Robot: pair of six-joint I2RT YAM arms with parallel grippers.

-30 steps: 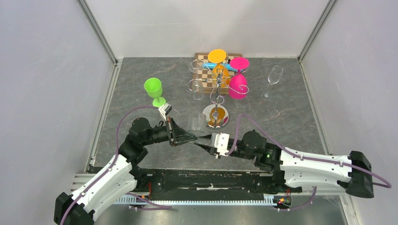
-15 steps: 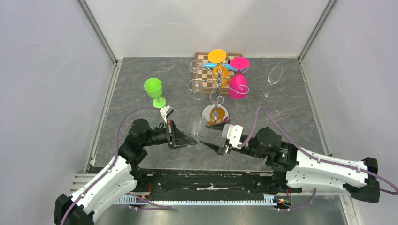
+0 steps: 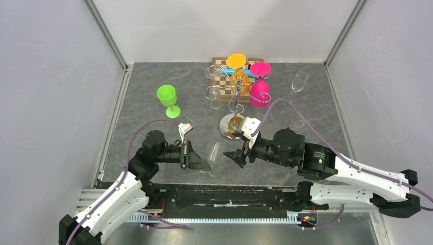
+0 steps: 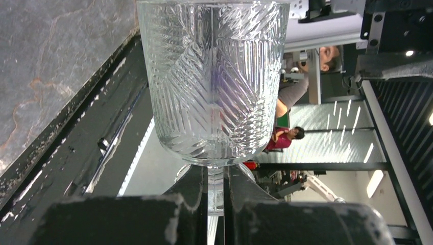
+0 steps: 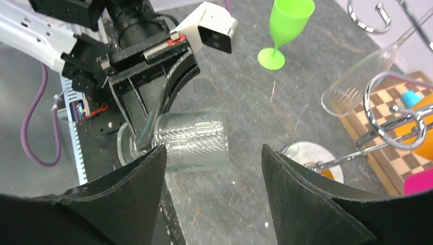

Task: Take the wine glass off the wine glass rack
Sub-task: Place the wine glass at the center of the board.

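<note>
A clear cut-pattern wine glass (image 3: 214, 151) is held off the table by its stem, bowl pointing right. My left gripper (image 3: 204, 162) is shut on that stem (image 4: 215, 191), and the ribbed bowl (image 4: 214, 76) fills the left wrist view. My right gripper (image 3: 234, 157) stands open just right of the bowl, its jaws wide apart and apart from the glass (image 5: 191, 140). The chrome wine glass rack (image 3: 227, 125) stands behind on its round base. Its curled arms (image 5: 393, 102) carry an orange glass (image 3: 239, 76), a pink glass (image 3: 259, 92) and clear ones.
A green glass (image 3: 167, 97) stands upright at the left of the table. A clear flute (image 3: 298, 81) is at the far right. A checkerboard (image 3: 223, 77) lies under the rack's far side. The black frame rail (image 3: 219, 196) runs along the near edge.
My right gripper has opened, come off the clear glass and drawn back to the right with its arm raised. My left gripper has pulled the glass slightly toward the near edge.
</note>
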